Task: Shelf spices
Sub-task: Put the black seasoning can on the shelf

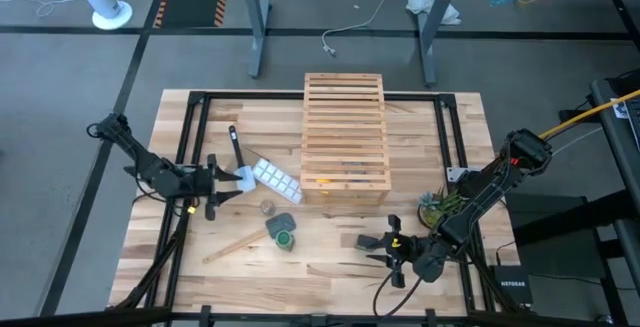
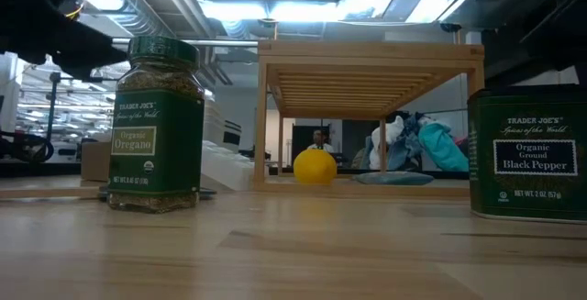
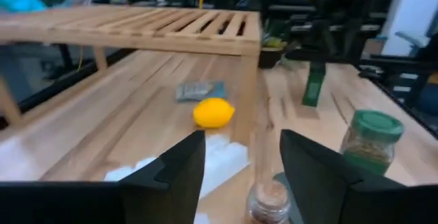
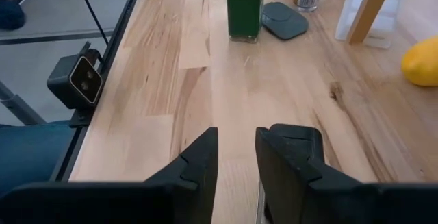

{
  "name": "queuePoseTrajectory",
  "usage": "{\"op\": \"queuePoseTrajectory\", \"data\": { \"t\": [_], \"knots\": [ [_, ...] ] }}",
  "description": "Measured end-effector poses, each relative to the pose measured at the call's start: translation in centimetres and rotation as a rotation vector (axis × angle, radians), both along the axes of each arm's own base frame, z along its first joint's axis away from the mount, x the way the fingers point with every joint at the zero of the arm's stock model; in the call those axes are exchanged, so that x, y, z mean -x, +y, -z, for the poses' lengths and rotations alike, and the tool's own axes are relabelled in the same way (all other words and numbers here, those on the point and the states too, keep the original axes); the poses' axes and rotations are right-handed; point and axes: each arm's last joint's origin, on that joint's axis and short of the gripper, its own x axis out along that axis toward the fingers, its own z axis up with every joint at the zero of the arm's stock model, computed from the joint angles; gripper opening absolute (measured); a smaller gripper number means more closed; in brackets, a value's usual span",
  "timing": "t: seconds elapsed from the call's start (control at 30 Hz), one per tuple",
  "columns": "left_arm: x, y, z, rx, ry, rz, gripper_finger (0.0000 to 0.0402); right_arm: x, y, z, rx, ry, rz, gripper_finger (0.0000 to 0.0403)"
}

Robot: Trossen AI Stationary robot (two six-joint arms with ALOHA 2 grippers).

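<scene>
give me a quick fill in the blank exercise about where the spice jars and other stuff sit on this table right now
1. The green-lidded oregano jar stands upright on the ____, not on the light wooden slatted shelf.
2. The round fruit lying under the shelf, a lemon, is coloured ____.
3. The label on the dark boxy Trader Joe's tin names its spice as black ____.
4. The left end effector has its two fingers standing ____, nothing between them.

Missing words: table; yellow; pepper; open

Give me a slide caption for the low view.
Oregano jar and black pepper tin flank a wooden shelf sheltering a lemon.
</scene>
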Motion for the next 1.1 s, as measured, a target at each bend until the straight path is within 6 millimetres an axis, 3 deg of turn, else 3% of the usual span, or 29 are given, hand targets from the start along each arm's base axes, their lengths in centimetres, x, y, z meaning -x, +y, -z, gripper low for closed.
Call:
{"op": "queuePoseTrajectory", "data": {
  "t": [0.2,0.47,0.77,1.1],
  "knots": [
    [-0.1,-0.2,0.0,-0.055,-0.045,0.074,0.0182,0.0,0.0,0.0,0.002,-0.005,0.006,0.0104],
    [-0.1,-0.1,-1.0,-0.259,-0.164,0.062,0.0182,-0.1,-0.1,-0.1,0.026,-0.028,0.043,0.0104],
    [-0.6,0.9,-1.5,-0.252,-0.215,0.023,0.0182,-0.1,-0.1,-0.1,0.023,-0.027,0.038,0.0104],
    [-1.2,3.3,-1.5,-0.313,-0.176,-0.213,0.0182,-0.1,-0.1,-0.1,0.030,-0.030,0.042,0.0104]
  ]
}}
